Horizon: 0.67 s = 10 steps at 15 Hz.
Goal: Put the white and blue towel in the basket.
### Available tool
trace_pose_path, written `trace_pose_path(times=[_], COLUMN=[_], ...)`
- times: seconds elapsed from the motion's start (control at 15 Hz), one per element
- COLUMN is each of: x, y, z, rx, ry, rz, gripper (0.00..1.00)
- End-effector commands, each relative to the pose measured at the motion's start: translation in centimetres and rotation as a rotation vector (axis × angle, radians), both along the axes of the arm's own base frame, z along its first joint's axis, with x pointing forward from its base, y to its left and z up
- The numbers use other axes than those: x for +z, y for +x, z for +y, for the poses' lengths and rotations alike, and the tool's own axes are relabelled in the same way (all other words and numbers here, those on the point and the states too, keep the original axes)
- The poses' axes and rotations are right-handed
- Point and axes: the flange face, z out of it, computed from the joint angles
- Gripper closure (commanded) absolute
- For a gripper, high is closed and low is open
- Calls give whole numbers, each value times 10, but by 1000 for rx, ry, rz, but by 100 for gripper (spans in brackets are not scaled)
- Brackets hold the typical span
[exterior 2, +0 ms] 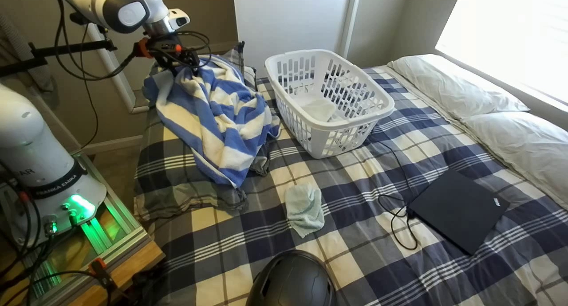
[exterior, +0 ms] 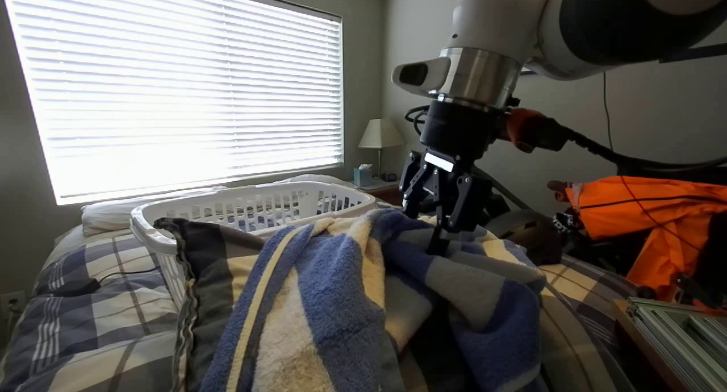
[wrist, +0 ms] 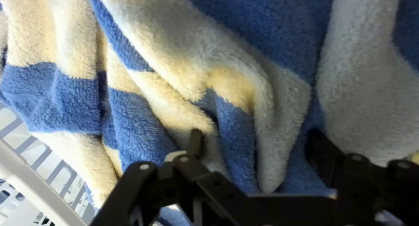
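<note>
The white and blue striped towel (exterior: 341, 290) lies crumpled over a plaid pillow on the bed; it also shows in an exterior view (exterior 2: 222, 119) and fills most of the wrist view (wrist: 278, 26). The white basket (exterior 2: 328, 125) stands upright on the bed beside the towel. Its rim also shows in an exterior view (exterior: 170, 241) and at the lower left of the wrist view (wrist: 36, 186). My gripper (wrist: 255, 141) points down into the towel, also in both exterior views (exterior: 423, 224) (exterior 2: 183, 71). Its fingers are spread apart, with towel folds between them; the fingertips press into the cloth.
A pale cloth (exterior 2: 319, 110) lies inside the basket. A small light green cloth (exterior 2: 305, 210), a black helmet (exterior 2: 295, 279) and a dark laptop (exterior 2: 459, 210) with a cable lie on the bed. White pillows (exterior 2: 457, 84) lie along the window side. Orange fabric (exterior: 642, 216) hangs near the arm.
</note>
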Motion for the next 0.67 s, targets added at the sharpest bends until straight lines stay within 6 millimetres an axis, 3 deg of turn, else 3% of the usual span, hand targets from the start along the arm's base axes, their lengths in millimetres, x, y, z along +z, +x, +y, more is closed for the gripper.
trace_pose_path(times=[0.0,0.47,0.6], x=[-11,13,23], y=[3,3,3], z=[-3,-2,-3], rx=[5,-50,-63], ry=[3,23,25], rz=[5,-6,-24], gripper=[50,96,100])
